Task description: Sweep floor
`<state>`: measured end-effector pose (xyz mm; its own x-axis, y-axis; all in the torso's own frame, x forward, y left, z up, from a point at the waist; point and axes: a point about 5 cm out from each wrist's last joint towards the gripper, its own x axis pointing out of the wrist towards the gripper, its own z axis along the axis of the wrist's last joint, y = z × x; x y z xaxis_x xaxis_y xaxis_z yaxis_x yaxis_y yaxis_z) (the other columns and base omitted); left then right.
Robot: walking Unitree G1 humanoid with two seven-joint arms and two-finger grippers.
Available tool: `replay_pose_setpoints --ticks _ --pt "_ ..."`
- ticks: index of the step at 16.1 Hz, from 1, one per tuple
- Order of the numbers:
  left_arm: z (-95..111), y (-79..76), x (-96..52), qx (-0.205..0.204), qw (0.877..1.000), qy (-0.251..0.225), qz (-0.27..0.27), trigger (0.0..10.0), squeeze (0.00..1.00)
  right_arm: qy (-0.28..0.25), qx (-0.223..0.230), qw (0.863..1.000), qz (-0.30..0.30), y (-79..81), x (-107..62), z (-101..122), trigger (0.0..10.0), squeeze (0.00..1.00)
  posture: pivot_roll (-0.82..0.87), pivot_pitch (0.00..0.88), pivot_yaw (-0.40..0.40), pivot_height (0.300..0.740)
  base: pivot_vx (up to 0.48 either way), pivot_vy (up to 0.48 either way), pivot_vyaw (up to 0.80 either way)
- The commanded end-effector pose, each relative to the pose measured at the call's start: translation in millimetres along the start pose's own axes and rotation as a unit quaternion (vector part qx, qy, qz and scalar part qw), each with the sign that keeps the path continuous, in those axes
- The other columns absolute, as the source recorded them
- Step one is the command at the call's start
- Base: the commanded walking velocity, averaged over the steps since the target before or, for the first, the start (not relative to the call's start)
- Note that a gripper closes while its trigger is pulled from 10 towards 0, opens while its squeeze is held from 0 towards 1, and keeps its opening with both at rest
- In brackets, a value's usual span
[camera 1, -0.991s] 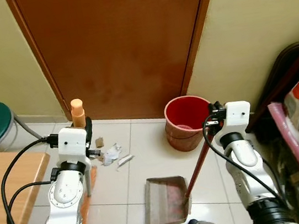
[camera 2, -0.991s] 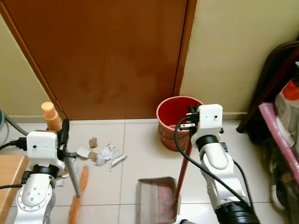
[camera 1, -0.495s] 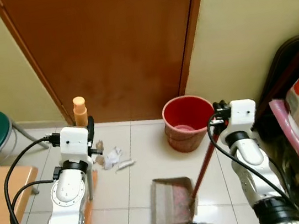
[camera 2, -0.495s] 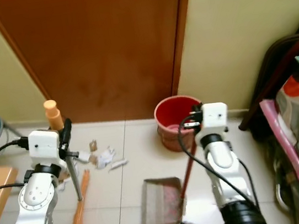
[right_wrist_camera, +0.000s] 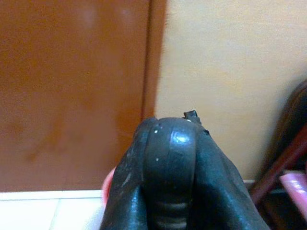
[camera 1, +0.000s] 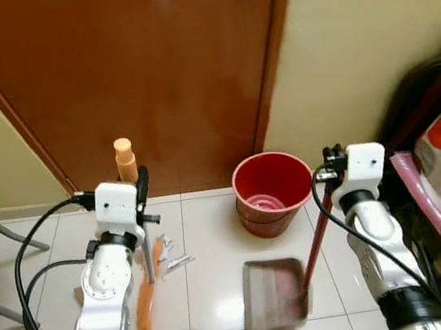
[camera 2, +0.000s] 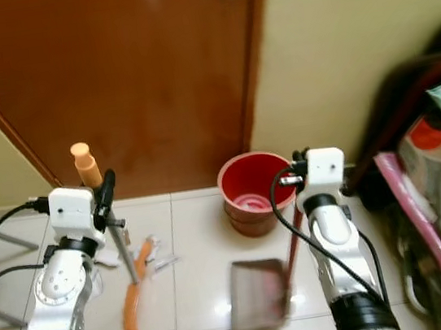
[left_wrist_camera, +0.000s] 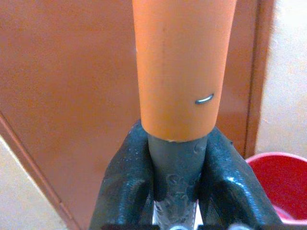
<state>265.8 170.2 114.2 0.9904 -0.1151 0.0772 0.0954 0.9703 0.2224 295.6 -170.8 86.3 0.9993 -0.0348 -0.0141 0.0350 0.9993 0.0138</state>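
Broom (camera 1: pixel 127 171) clamped upright in left hand (camera 1: pixel 140 194)

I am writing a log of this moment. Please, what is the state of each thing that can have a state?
Door: closed.
Broom: held upright, head on the floor.
Left gripper: shut on the broom handle.
Dustpan: flat on the floor.
Right gripper: shut on the dustpan's handle.
Red bucket: upright.

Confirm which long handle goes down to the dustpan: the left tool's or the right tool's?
The right tool's: its red handle slants down to the dustpan by the red bucket. The left tool holds the broom, grey shaft with orange top.
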Motion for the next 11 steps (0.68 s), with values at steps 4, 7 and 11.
replay_pose_setpoints --ticks 4,7,11 --pt "9.7 -1.0 3.7 0.017 1.0 -0.02 -0.001 10.0 0.0 -0.016 0.003 1.0 0.002 -0.5 1.4 6.9 10.0 0.0 0.02 0.077 -0.022 0.74 0.06 0.0 0.0" --pt "9.4 -2.0 3.9 0.014 1.0 -0.02 -0.003 10.0 0.0 -0.015 0.001 1.0 0.002 -0.1 0.9 6.5 10.0 0.0 0.02 0.079 -0.021 0.74 0.0 0.0 0.0" --pt "16.3 -6.9 6.7 0.021 0.999 -0.03 -0.019 10.0 0.0 -0.014 0.001 1.0 0.004 0.7 0.9 6.6 10.0 0.0 0.02 0.087 -0.015 0.74 0.0 0.0 0.0"
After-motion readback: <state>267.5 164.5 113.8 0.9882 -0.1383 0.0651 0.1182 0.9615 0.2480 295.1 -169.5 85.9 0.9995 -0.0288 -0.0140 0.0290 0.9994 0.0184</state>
